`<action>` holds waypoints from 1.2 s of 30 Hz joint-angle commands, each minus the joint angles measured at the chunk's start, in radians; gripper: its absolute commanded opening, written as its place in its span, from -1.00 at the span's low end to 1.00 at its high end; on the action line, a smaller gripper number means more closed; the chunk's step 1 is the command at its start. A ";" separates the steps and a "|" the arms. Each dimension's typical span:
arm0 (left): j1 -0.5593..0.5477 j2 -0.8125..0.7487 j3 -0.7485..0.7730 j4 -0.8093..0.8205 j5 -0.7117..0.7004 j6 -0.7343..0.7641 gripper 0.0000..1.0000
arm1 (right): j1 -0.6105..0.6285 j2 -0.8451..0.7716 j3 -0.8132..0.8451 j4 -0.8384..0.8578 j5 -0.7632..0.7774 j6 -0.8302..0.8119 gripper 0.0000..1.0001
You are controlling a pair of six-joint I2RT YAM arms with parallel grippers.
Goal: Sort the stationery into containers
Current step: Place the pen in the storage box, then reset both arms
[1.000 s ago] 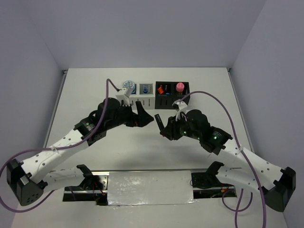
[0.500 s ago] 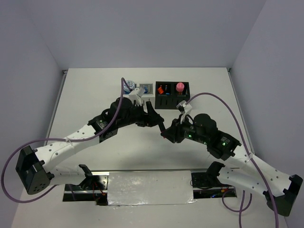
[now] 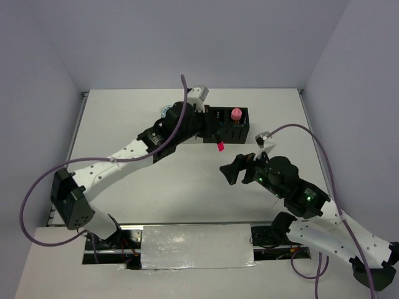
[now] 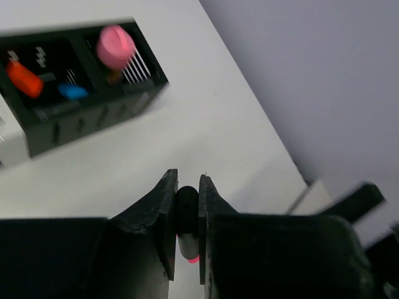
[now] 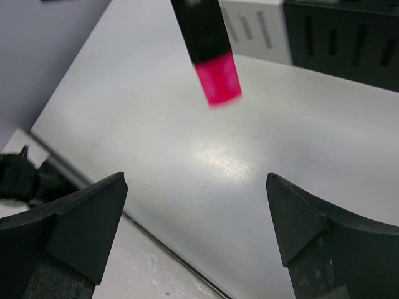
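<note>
My left gripper [image 3: 216,137] is shut on a black highlighter [image 4: 186,215], which hangs with its pink cap [image 3: 220,147] down, just in front of the black container [image 3: 228,129]. That container holds a pink capped cylinder [image 3: 236,114], and the left wrist view shows an orange cap [image 4: 24,78] and a blue cap [image 4: 73,92] in its other compartment. My right gripper [image 3: 228,175] stands open and empty, lower and to the right. In its wrist view the pink cap [image 5: 217,78] hangs ahead of the jaws. My left arm hides most of the white container [image 5: 255,28].
A blue-white disc [image 3: 165,112] peeks out behind my left arm at the white container. The table's back edge and the walls lie just beyond the containers. A pale strip [image 3: 196,245] runs along the near edge between the arm bases.
The left gripper shut on the highlighter while the right gripper opened and let it go. The left arm then carried it back toward the black container, and the right arm drew away to the right.
</note>
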 commanded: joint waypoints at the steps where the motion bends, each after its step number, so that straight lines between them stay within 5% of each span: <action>1: 0.019 0.098 0.163 0.011 -0.183 0.183 -1.00 | -0.003 -0.044 0.048 -0.126 0.231 0.052 0.99; 6: 0.042 0.328 0.402 0.049 -0.321 0.344 -1.00 | -0.005 -0.093 0.080 -0.201 0.243 0.046 0.99; 11: 0.107 0.523 0.616 0.054 -0.309 0.403 -1.00 | -0.006 -0.157 0.117 -0.250 0.182 0.035 0.99; 20: 0.131 0.636 0.619 0.157 -0.278 0.489 -0.84 | -0.005 -0.257 0.177 -0.310 0.171 0.014 0.99; 26: 0.136 0.622 0.523 0.216 -0.218 0.446 -0.20 | -0.005 -0.257 0.168 -0.307 0.171 -0.003 0.99; 31: 0.133 0.522 0.411 0.247 -0.204 0.382 0.88 | -0.005 -0.209 0.165 -0.307 0.177 -0.014 0.99; 36: 0.124 0.343 0.345 0.096 -0.336 0.314 0.99 | -0.005 -0.222 0.168 -0.308 0.193 -0.015 0.99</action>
